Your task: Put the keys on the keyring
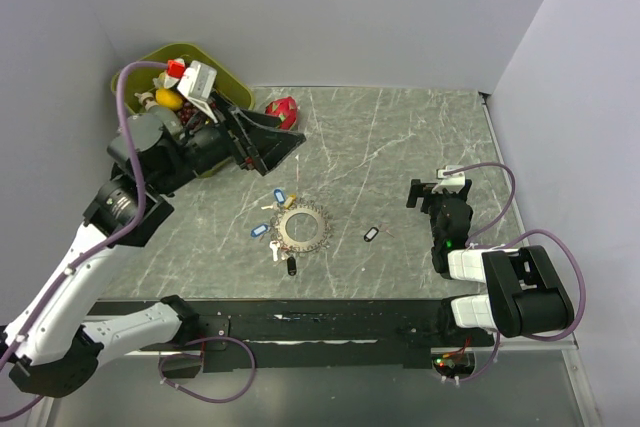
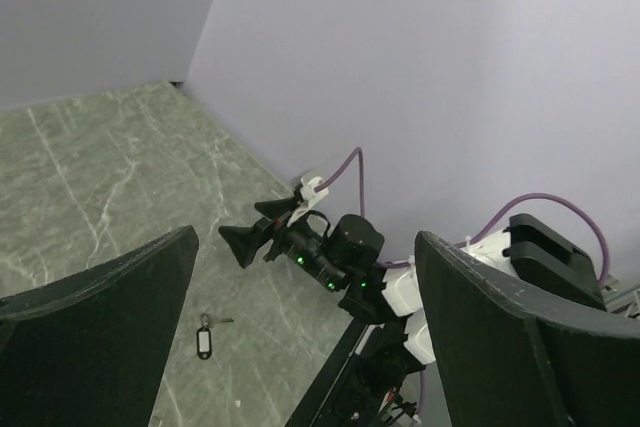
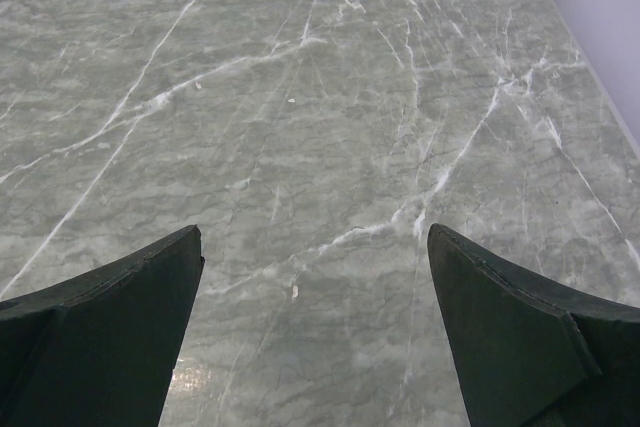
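The keyring lay with a black-tag key at its 3 o'clock. The left gripper and right gripper had wide, empty fingers.

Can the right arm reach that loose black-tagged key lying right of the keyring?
Probably yes: the black-tagged key lies alone on bare table, just left of the open right end effector, with nothing between them.
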Robot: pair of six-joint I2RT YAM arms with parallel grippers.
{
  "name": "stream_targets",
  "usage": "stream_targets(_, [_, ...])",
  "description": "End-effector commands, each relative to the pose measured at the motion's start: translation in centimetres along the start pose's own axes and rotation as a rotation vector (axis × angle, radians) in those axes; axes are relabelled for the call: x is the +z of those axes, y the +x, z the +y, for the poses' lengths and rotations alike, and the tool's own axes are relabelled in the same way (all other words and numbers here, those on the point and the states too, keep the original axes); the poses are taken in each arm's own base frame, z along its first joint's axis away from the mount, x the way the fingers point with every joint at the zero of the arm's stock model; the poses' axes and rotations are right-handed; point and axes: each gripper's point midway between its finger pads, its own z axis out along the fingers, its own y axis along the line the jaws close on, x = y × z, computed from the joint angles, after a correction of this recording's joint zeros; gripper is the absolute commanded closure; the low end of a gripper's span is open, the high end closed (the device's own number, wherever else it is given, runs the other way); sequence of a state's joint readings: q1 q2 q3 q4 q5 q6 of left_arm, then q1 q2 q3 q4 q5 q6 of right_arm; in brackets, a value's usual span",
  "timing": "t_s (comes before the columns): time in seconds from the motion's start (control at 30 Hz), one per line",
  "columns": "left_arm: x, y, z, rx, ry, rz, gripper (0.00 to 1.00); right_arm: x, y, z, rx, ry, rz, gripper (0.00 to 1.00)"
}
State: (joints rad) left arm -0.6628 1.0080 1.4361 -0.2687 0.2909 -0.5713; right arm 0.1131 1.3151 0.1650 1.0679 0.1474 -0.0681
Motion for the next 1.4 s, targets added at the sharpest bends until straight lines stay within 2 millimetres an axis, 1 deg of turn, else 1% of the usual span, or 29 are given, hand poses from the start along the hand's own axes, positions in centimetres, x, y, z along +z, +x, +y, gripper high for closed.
stream_targets(0.0, [0.3, 0.1, 1.3, 0.013, -0.047, -0.019, 0.04, 0.9, -2.4, -0.2, 0.017, 0.009, -0.064, 0.00])
stream_targets(0.1, [0.4, 0.7, 2.4, 0.024, -0.082, -0.016, 0.04, 0.9, -2.3, -0.2, 0.017, 0.009, -0.063, 0.00])
stream_targets(0.3, [1.2, 2.8, 6.4, 0.041, -0.213, -0.025, 0.04, 0.9, -2.4, -0.2, 0.017, 0.009, -0.064, 0.00])
stream_targets(0.33, [1.2, 4.2, 7.8, 0.027, -0.250, -0.010, 0.04, 0.9, -2.3, -0.1, 0.017, 0.007, -0.063, 0.00])
stream_targets(0.4, [1.3, 5.0, 8.5, 0.023, -0.249, -0.024, 0.04, 0.9, -2.3, -0.2, 0.017, 0.009, -0.063, 0.00])
stream_targets(0.43, [1.3, 7.0, 9.8, 0.006, -0.277, 0.005, 0.04, 0.9, -2.3, -0.2, 0.017, 0.010, -0.062, 0.00])
stream_targets(0.5, [1.2, 8.5, 11.1, 0.001, -0.310, 0.018, 0.04, 0.9, -2.3, -0.2, 0.017, 0.009, -0.063, 0.00])
stream_targets(0.53, [1.0, 10.1, 12.2, 0.003, -0.332, 0.042, 0.04, 0.9, -2.3, -0.2, 0.017, 0.009, -0.063, 0.00])
stream_targets(0.6, [0.7, 11.7, 13.6, 0.004, -0.372, 0.067, 0.04, 0.9, -2.3, -0.2, 0.017, 0.009, -0.063, 0.00])
stream_targets(0.63, [0.3, 13.3, 14.5, 0.005, -0.391, 0.099, 0.04, 0.9, -2.3, -0.2, 0.017, 0.009, -0.063, 0.00])
stream_targets(0.67, [0.0, 13.6, 15.3, 0.009, -0.425, 0.092, 0.04, 0.9, -2.3, -0.2, 0.015, 0.010, -0.062, 0.00])
stream_targets(0.7, [-0.4, 13.8, 16.1, 0.010, -0.462, 0.083, 0.04, 0.8, -2.4, -0.4, 0.017, 0.021, -0.068, 0.00])
stream_targets(0.73, [-0.9, 15.0, 17.1, 0.000, -0.496, 0.097, 0.04, 0.7, -2.8, -0.8, 0.020, 0.045, -0.088, 0.00])
stream_targets(0.77, [-1.1, 15.3, 17.6, -0.003, -0.518, 0.096, 0.04, 0.5, -3.3, -1.7, 0.041, 0.102, -0.097, 0.00])
stream_targets(0.8, [-1.5, 16.0, 18.4, -0.005, -0.552, 0.102, 0.04, 0.2, -2.9, -3.7, 0.063, 0.227, -0.051, 0.00])
stream_targets(0.83, [-1.7, 16.1, 18.7, -0.008, -0.567, 0.103, 0.04, 0.1, -2.5, -4.4, 0.107, 0.284, 0.001, 0.00])
stream_targets(0.87, [-2.0, 16.2, 19.0, -0.011, -0.585, 0.103, 0.04, 1.3, -5.2, -4.4, 0.134, 0.302, -0.006, 0.00])
stream_targets(0.9, [-2.4, 16.6, 19.3, -0.013, -0.598, 0.099, 0.04, 0.5, -2.8, -4.5, 0.106, 0.316, 0.159, 0.00])
stream_targets(0.93, [-2.5, 16.6, 19.4, -0.013, -0.598, 0.089, 0.04, 0.6, -3.4, -4.0, 0.182, 0.317, 0.181, 0.00])
stream_targets(0.97, [-2.6, 16.0, 19.0, -0.011, -0.580, 0.057, 0.04, 1.3, -5.7, -3.6, 0.234, 0.310, 0.170, 0.00])
stream_targets(1.0, [-2.9, 16.5, 19.3, -0.012, -0.588, 0.062, 0.04, 1.0, -5.9, -2.7, 0.266, 0.269, 0.220, 0.00])
stream_targets(1.03, [-3.0, 16.5, 19.3, -0.013, -0.591, 0.058, 0.04, 0.0, -4.7, -2.0, 0.310, 0.269, 0.330, 0.00])
stream_targets(1.07, [-3.1, 16.6, 19.5, -0.012, -0.598, 0.059, 0.04, 0.3, -6.2, -1.4, 0.334, 0.243, 0.330, 0.00])
stream_targets(1.13, [-3.3, 17.4, 20.0, -0.008, -0.615, 0.079, 0.04, 0.2, -7.3, -1.2, 0.379, 0.236, 0.300, 0.00])
stream_targets(1.17, [-3.3, 17.7, 20.2, -0.003, -0.615, 0.088, 0.04, -0.1, -7.3, -0.7, 0.412, 0.203, 0.305, 0.00])
stream_targets(1.23, [-3.4, 18.6, 21.1, 0.014, -0.639, 0.111, 0.04, -0.1, -8.9, -0.1, 0.426, 0.116, 0.245, 0.00])
stream_targets(1.27, [-3.5, 18.9, 21.3, 0.014, -0.645, 0.122, 0.04, -0.2, -9.0, 0.8, 0.431, 0.053, 0.241, 0.00])
stream_targets(1.33, [-3.3, 20.2, 21.8, 0.009, -0.655, 0.164, 0.04, -0.4, -9.3, 1.6, 0.443, 0.009, 0.247, 0.00])
stream_targets(1.37, [-3.1, 20.6, 21.8, 0.003, -0.644, 0.179, 0.04, -0.6, -9.6, 2.7, 0.442, -0.060, 0.252, 0.00])
